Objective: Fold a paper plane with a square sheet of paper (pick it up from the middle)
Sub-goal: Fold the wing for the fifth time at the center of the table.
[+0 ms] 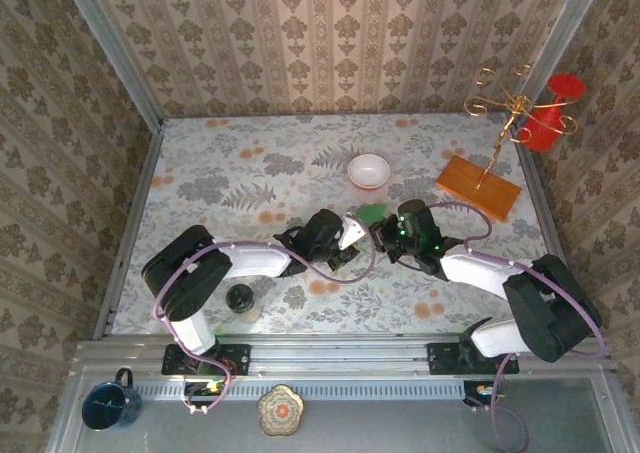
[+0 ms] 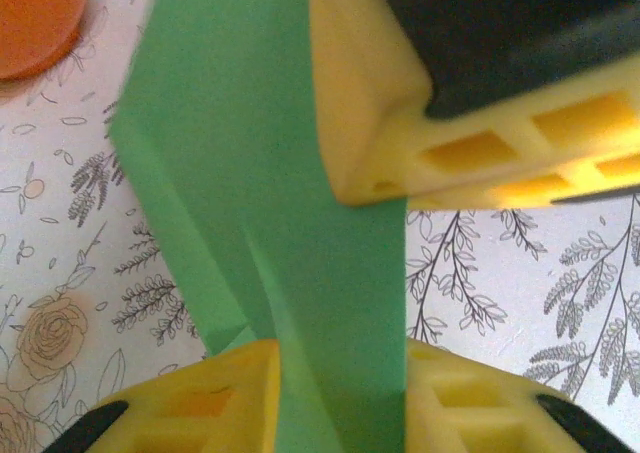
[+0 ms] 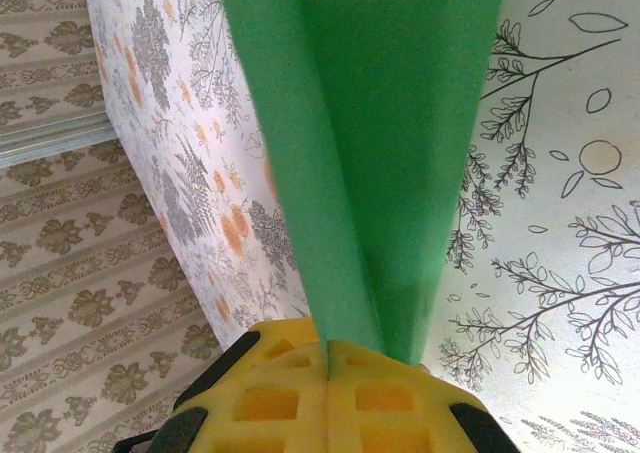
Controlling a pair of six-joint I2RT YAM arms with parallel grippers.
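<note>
The right wrist view has the right gripper clamped shut on the green sheet of paper, its ribbed yellow fingers pressed together with the paper's lower end pinched between them. The sheet is matte, thin and smooth, bent lengthwise into a shallow V with one sharp ridge, so it looks part-way folded rather than a finished dart. In the left wrist view the left gripper has its blocky, latticed fingers on either side of the same strip. The paper fills the gap between them, and whether they actually press it I cannot tell. From above, the sheet is held above the table, just on the near side of the white bowl, with the two grippers meeting tip to tip around it. This reads as a mid-fold handover or crease-setting step. The next move probably calls for a firm, square pinch from the left gripper close to the right one, since paper this thin buckles easily.
</note>
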